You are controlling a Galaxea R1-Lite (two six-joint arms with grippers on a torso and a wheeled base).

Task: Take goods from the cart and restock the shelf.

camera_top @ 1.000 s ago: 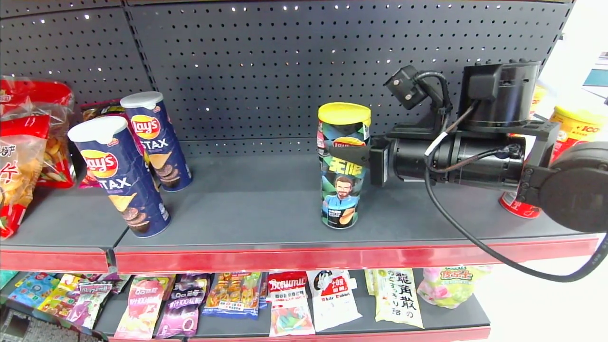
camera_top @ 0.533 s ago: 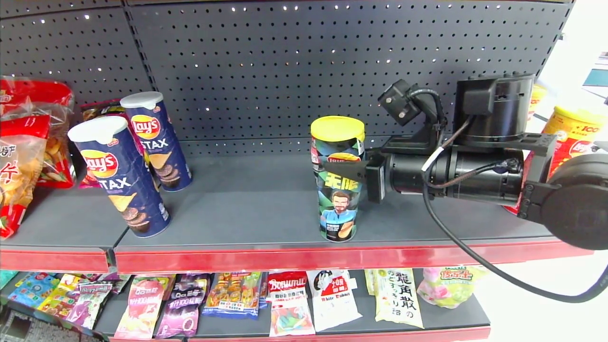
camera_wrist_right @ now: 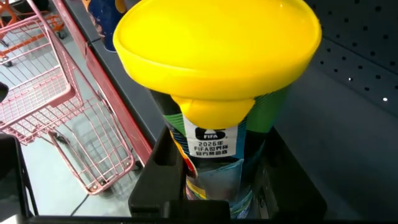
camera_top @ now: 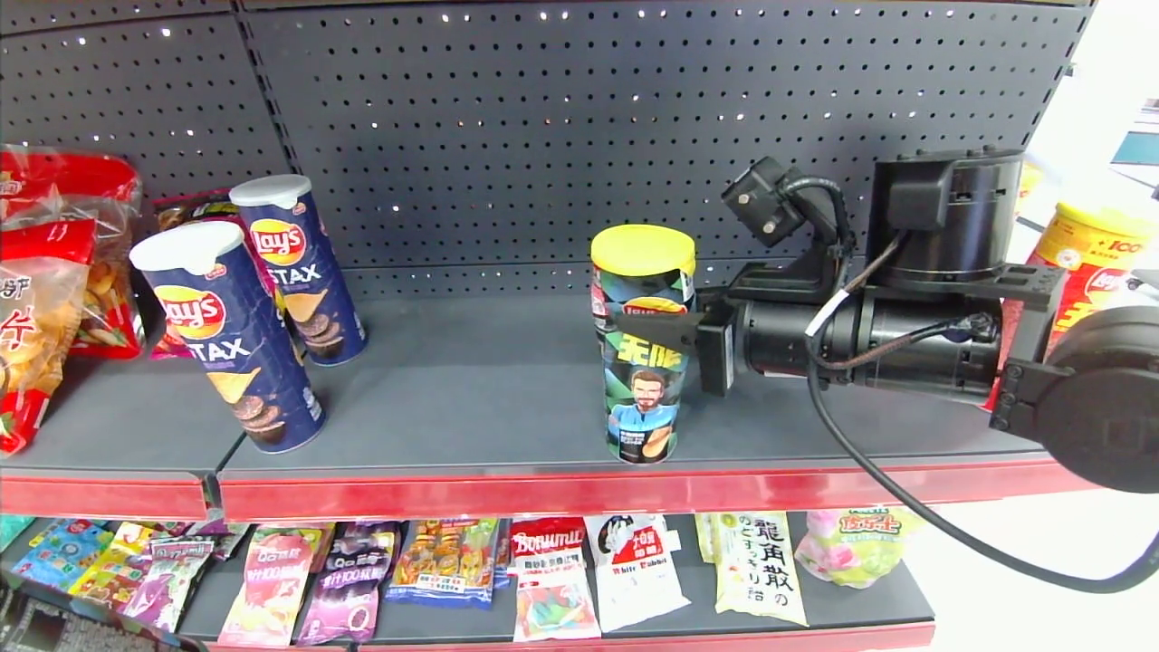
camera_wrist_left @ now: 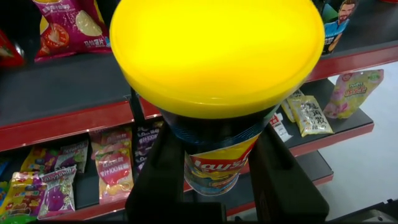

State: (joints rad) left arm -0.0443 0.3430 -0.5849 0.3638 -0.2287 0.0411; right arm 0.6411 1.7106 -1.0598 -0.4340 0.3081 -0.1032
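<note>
A tall chip can with a yellow lid and a green and black label (camera_top: pixel 643 362) stands upright on the grey shelf (camera_top: pixel 471 398), near its red front lip. My right gripper (camera_top: pixel 648 328) is shut on the can's upper half, coming in from the right. In the right wrist view the same can (camera_wrist_right: pixel 217 62) sits between the black fingers (camera_wrist_right: pixel 163 168). My left gripper (camera_wrist_left: pixel 221 177) is shut on a second yellow-lidded can (camera_wrist_left: pixel 217 56) with a dark body, held in the air in front of the shelves.
Two blue chip cans (camera_top: pixel 226 335) (camera_top: pixel 299 267) lean at the shelf's left, with red snack bags (camera_top: pixel 54 263) beyond them. Red and yellow cans (camera_top: pixel 1091 263) stand behind my right arm. Candy bags (camera_top: pixel 552 570) fill the lower shelf. A pink cart (camera_wrist_right: pixel 56 106) is beside me.
My right gripper has carried the can a little to the left and down toward the shelf's front edge. The blue cans have not moved.
</note>
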